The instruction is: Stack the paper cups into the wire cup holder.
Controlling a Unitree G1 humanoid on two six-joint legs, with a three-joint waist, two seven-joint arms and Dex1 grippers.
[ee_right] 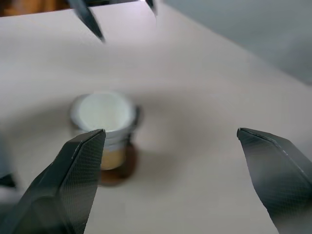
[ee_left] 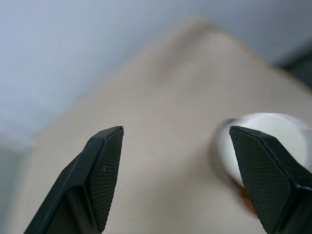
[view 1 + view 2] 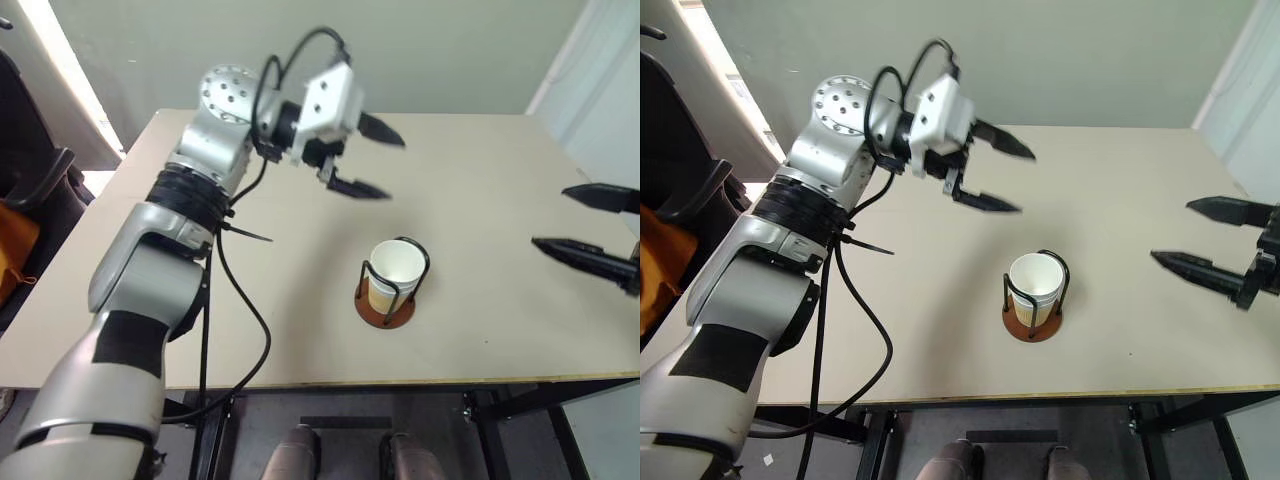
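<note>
Both tools empty: my left gripper (image 3: 372,160) hangs part-open above the table (image 3: 480,180), up and back from the wire cup holder (image 3: 391,286), and my right gripper (image 3: 588,228) stands open wider, well off to the holder's right. The step looks like clearing away from the holder; I judge it best to lift straight off so no finger clips the black hoops or tips the base. Count: one holder near the table's front edge, paper cups (image 3: 395,272) nested upright inside it; I can't tell the number, and none lie loose.
</note>
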